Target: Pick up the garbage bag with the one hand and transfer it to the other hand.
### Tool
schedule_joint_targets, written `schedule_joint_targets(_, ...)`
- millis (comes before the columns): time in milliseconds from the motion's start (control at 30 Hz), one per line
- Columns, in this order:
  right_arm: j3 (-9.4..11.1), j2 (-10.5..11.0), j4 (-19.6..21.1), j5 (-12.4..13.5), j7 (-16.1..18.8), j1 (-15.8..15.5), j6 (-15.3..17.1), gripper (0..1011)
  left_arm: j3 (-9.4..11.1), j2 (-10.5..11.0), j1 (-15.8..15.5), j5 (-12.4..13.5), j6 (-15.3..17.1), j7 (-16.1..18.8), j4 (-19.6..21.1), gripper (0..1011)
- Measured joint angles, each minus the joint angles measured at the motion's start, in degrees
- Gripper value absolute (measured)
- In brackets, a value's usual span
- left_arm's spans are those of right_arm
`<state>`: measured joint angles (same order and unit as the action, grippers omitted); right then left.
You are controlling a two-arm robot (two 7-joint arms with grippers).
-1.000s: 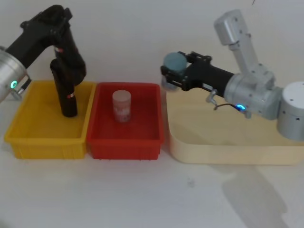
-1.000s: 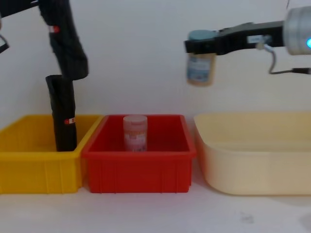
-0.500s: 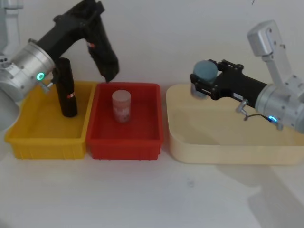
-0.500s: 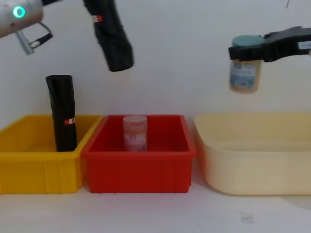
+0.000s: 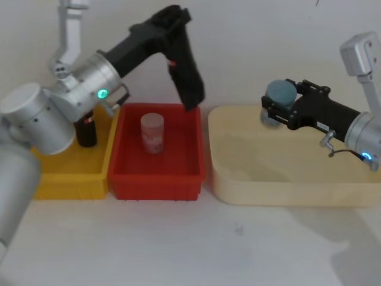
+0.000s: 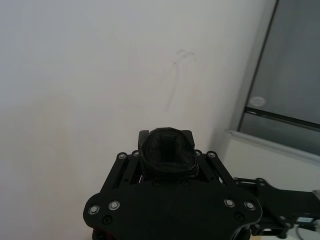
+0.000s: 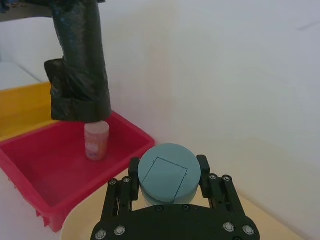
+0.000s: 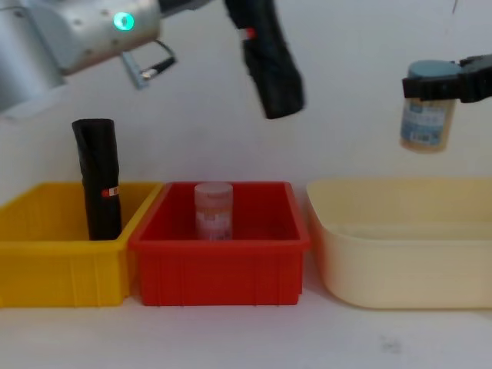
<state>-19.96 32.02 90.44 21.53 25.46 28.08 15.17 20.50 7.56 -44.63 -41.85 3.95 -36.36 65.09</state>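
My left gripper (image 5: 174, 28), on the green-ringed arm, is shut on the top of the garbage bag (image 5: 188, 74), a black roll with a small red label. The garbage bag (image 8: 273, 69) hangs tilted in the air above the right back part of the red bin (image 8: 219, 265). Its end (image 6: 167, 156) shows between the left fingers. A second black roll (image 8: 99, 181) stands upright in the yellow bin (image 8: 58, 269). My right gripper (image 5: 278, 102), on the blue-ringed arm, is shut on a blue-lidded jar (image 8: 424, 115) above the cream tray (image 8: 400, 261), well apart from the bag (image 7: 80, 65).
A pink jar (image 5: 152, 133) stands upright in the middle of the red bin (image 5: 156, 173). The yellow bin, the red bin and the cream tray (image 5: 286, 179) sit side by side, touching. White table lies in front of them and a white wall behind.
The left arm has swung the garbage bag up and to the right, from over the yellow bin to above the red bin. The right gripper has carried the jar rightwards over the cream tray.
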Motion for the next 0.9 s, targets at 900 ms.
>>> schedule_joint_targets(900,1.2,0.1,-5.4,2.6,1.5,0.3,-0.7,987,5.5,-9.4,-9.6,-0.9,-2.5,-6.2,-17.6,364)
